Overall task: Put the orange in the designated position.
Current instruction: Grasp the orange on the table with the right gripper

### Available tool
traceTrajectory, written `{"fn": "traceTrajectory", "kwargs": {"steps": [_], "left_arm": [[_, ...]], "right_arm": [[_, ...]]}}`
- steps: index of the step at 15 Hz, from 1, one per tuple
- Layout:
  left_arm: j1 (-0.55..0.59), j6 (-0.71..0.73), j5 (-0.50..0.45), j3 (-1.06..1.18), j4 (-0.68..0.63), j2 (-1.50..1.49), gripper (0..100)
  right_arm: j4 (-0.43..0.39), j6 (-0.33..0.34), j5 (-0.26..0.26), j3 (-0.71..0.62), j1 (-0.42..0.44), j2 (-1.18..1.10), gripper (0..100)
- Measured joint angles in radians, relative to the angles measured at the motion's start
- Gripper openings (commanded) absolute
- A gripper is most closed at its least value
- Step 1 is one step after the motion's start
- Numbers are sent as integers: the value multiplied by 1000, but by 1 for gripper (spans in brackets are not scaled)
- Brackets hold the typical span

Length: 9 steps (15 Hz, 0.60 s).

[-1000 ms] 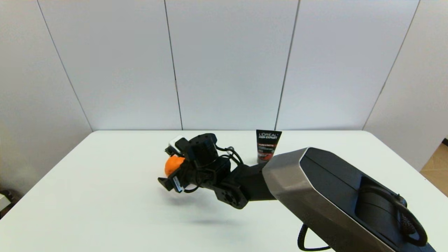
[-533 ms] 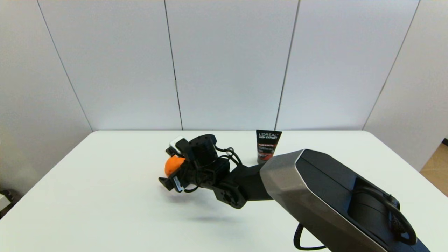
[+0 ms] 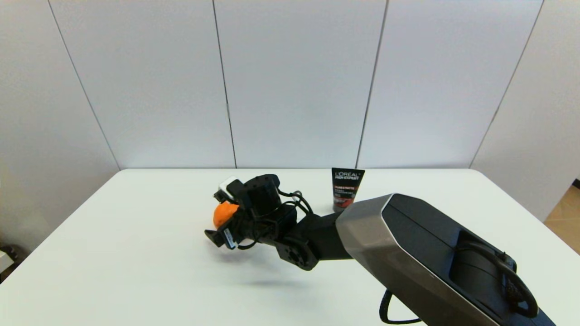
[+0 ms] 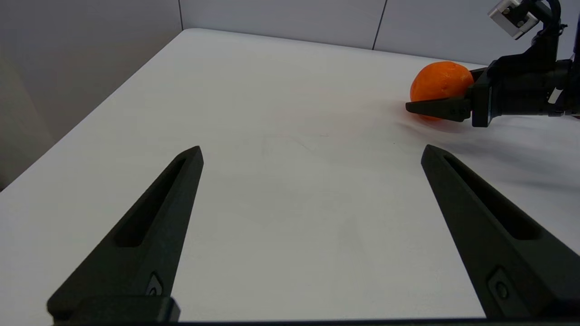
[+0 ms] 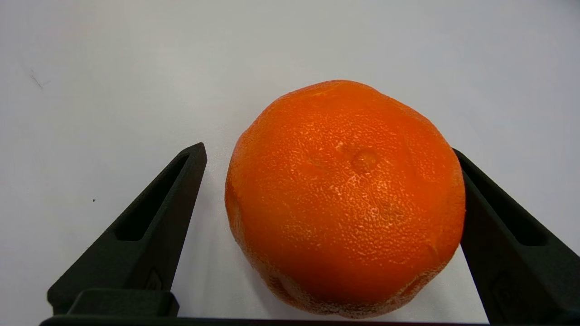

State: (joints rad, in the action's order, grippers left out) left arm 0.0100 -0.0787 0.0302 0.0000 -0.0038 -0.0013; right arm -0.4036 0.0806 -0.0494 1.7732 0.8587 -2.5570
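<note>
The orange (image 3: 223,213) (image 5: 344,199) sits on the white table (image 3: 136,253), left of the middle. My right gripper (image 3: 216,217) (image 5: 327,151) is open around it, one finger on each side. A gap shows beside one finger, while the other finger lies close against the peel. From the left wrist view, the orange (image 4: 439,83) rests on the tabletop with the right gripper (image 4: 423,102) reaching in from the side. My left gripper (image 4: 311,149) hovers open and empty over the near left of the table. The designated position carries no visible mark.
A black L'Oreal tube (image 3: 346,188) with a red band stands upright at the back, right of the orange. The right forearm (image 3: 408,253) crosses the near right of the table. White wall panels close off the far edge.
The right forearm has shifted slightly to the left. The right gripper and the orange stay where they were.
</note>
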Motion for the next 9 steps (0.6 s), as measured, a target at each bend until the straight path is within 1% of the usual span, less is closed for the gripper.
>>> {"fn": "traceTrajectory", "kwargs": {"steps": [1, 3, 4, 9], "left_arm": [[0, 0, 0, 0, 0, 0, 100], [0, 0, 0, 0, 0, 0, 100], [0, 0, 0, 0, 0, 0, 100], [0, 0, 0, 0, 0, 0, 100]], "right_arm": [[0, 1, -13, -1, 0, 0, 0], [2, 1, -75, -2, -4, 0, 0], [5, 0, -95, -2, -6, 0, 0], [8, 1, -98, -3, -11, 0, 0]]}}
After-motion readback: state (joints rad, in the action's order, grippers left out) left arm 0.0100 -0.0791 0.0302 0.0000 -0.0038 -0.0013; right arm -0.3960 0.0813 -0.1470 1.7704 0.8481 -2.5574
